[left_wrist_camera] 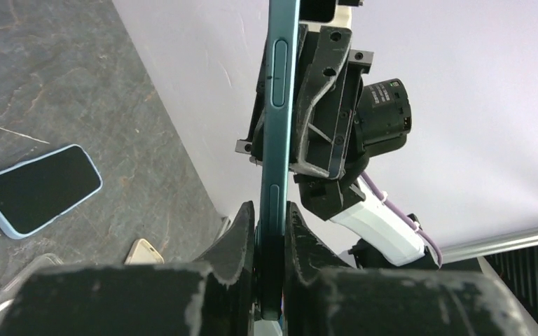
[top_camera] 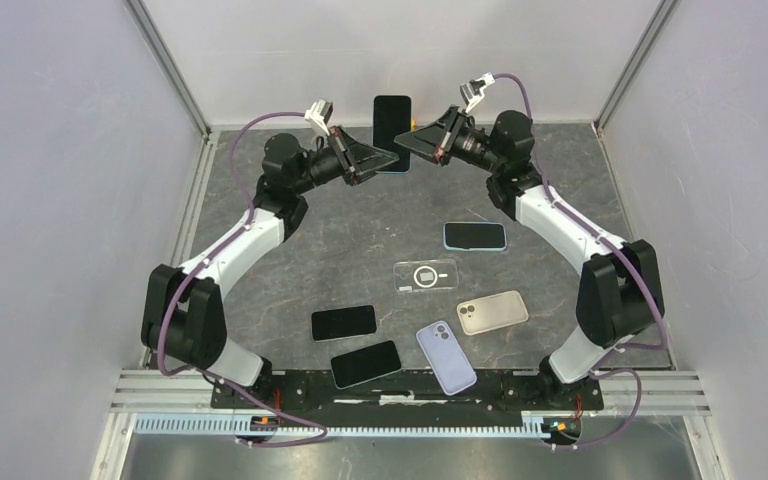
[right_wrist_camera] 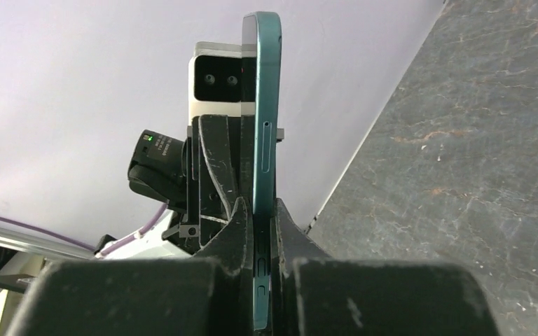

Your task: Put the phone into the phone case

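Veined stone tabletop (top_camera: 360, 255), left pincer (left_wrist_camera: 270, 241) and right pincer (right_wrist_camera: 260, 227) seemingly clamping slim teal phone (top_camera: 392, 112)

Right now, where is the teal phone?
Top view, far centre near the back wall: the teal phone stands upright, pinched between the left claw and right claw.

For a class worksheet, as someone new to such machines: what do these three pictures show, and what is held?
Two robot arms stand at a table. The wide picture looks down from above; the other two come from a camera on each wrist. The left pincer and the right pincer both grip one teal phone, upright between them. On the table lie two black phones, a blue-edged phone, a clear case, a beige case and a lilac case.
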Tool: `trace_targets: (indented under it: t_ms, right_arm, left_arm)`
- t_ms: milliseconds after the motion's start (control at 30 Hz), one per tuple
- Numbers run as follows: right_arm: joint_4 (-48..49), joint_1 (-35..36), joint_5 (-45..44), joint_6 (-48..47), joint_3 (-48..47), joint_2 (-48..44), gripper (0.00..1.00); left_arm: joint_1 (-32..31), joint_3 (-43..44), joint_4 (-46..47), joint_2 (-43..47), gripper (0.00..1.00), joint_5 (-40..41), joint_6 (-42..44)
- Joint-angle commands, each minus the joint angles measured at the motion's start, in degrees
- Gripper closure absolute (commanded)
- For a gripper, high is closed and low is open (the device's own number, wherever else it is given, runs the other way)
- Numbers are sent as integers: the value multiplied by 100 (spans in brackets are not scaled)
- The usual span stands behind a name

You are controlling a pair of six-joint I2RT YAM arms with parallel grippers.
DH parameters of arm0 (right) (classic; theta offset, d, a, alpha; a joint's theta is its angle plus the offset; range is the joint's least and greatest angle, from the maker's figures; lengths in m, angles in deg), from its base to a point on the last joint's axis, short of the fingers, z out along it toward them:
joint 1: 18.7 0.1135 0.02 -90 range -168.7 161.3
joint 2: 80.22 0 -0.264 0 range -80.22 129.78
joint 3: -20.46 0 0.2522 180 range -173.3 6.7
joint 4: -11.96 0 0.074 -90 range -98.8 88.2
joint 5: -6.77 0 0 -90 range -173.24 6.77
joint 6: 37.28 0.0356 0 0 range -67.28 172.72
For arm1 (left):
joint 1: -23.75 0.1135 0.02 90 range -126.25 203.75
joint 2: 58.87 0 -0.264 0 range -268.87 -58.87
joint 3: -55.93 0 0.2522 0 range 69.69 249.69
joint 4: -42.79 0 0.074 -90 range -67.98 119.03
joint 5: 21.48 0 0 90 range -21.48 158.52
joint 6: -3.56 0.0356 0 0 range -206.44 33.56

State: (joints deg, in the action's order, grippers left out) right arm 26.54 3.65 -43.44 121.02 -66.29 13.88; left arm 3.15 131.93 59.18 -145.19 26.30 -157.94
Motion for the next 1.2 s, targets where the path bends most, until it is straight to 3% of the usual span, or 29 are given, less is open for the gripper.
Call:
trace_targets:
  t_ms: [0,100,167,333,467,667,967,1167]
  right_arm:
    - [449,-32,166,-230,-12,-262,91]
    - [33,-102,266,-694,39,-379,60]
    - [-381,-190,367,-1143,61,-508,46]
    - [-1445,-526,728,-2575,109,-958,24]
    - [-2121,-797,1244,-3698,93,-1278,18]
    - [-2972,-890,1712,-4979,216,-1726,14]
    - [-3127,-373,2831,-5450,451,-1709,15]
    - [-4304,541,2686,-6347,11,-1223,21]
  left_arm:
    - [-108,312,103,42,98,-146,43]
    - [-105,606,-874,164,98,-278,747]
    - [-109,950,-1921,270,98,-427,1698]
    - [-92,1867,-4879,518,98,-545,4332]
    - [-90,2235,-6867,683,98,23,6319]
    - [-97,2144,-8501,903,98,179,8712]
    - [-307,1648,-9031,1227,98,-278,10392]
    - [-390,1304,-9120,1595,98,-375,11398]
